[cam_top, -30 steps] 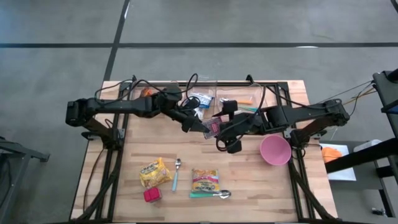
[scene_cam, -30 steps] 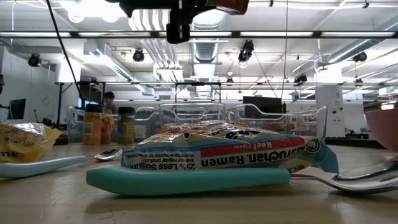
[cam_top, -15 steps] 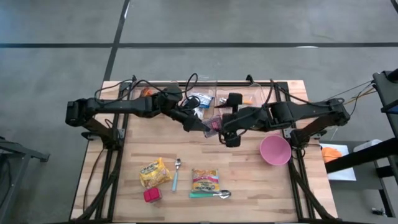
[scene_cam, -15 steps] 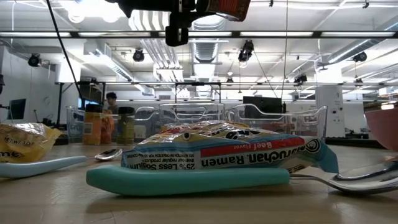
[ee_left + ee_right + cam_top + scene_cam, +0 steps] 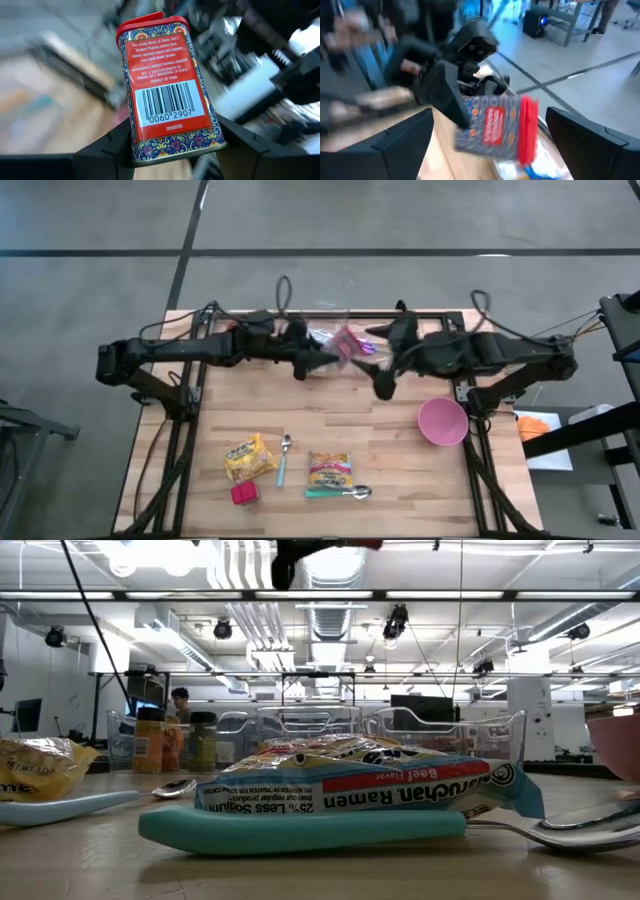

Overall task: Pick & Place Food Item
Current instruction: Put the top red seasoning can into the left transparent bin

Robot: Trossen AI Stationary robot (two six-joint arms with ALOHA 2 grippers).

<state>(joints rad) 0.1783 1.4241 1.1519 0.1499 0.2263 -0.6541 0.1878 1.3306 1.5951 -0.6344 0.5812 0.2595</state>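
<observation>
Two grippers meet above the worktop's (image 5: 400,470) far edge. A red paprika tin (image 5: 167,90) is gripped in the left gripper's (image 5: 335,360) jaws, raised in the air. The right gripper (image 5: 375,368) is held just beside the tin, its jaws spread wide and empty.

A pale wooden desk (image 5: 400,470) on a dark metal frame carries everything. Near its front edge lie a yellow crinkled packet (image 5: 249,457), a small red container (image 5: 244,494) just in front of it, and a teal-handled spoon (image 5: 283,459) beside the packet. To the right, a ramen packet (image 5: 329,469) lies just behind a second teal-handled spoon (image 5: 338,493). A pink bowl (image 5: 443,421) stands toward the right edge. Clear bins (image 5: 445,735) line the back edge.
</observation>
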